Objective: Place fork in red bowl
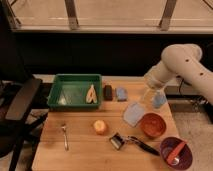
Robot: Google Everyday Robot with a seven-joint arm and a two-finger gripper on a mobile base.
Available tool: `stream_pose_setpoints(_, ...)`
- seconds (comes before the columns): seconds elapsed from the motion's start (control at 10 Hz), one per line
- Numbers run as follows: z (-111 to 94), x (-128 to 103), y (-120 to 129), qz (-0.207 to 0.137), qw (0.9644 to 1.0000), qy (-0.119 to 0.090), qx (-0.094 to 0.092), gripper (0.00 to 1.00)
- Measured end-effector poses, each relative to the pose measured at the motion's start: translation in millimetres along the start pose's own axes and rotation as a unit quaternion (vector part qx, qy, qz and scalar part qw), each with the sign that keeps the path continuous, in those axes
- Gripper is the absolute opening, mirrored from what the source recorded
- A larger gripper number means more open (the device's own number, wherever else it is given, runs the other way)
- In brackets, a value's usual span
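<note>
Camera view: fork (65, 136) lies well apart from claw (148, 96).

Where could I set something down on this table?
Bare wood surrounds the fork, between the green tray and the front edge, left of the orange fruit. The right half is crowded: red bowl, purple bowl, black-handled utensil; the open claw hangs over its back.

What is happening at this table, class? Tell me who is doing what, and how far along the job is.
A one-armed robot is meant to put the fork into the red bowl. That has not started. The fork lies untouched near the left front of the wooden table, well away from the bowl on the right. The gripper hangs over the table's right rear, beside a blue cup, with its jaws open and empty.
</note>
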Motion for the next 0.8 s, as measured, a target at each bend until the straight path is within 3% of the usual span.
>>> stream_pose_setpoints(0.2,14.2,-44.7,23.5,-0.07,0.997,-0.014,-0.028,0.71)
stream_pose_setpoints(0.4,24.7,-88.7,59.5,-0.145,0.9872,-0.035,-0.057,0.71)
stream_pose_setpoints(0.5,27.1,-106.7,80.2,-0.18,0.9801,-0.045,-0.071,0.71)
stream_pose_setpoints(0.6,27.8,-111.7,86.5,-0.19,0.9777,-0.048,-0.075,0.71)
stream_pose_setpoints(0.8,27.1,-110.0,86.1,-0.188,0.9781,-0.048,-0.074,0.71)
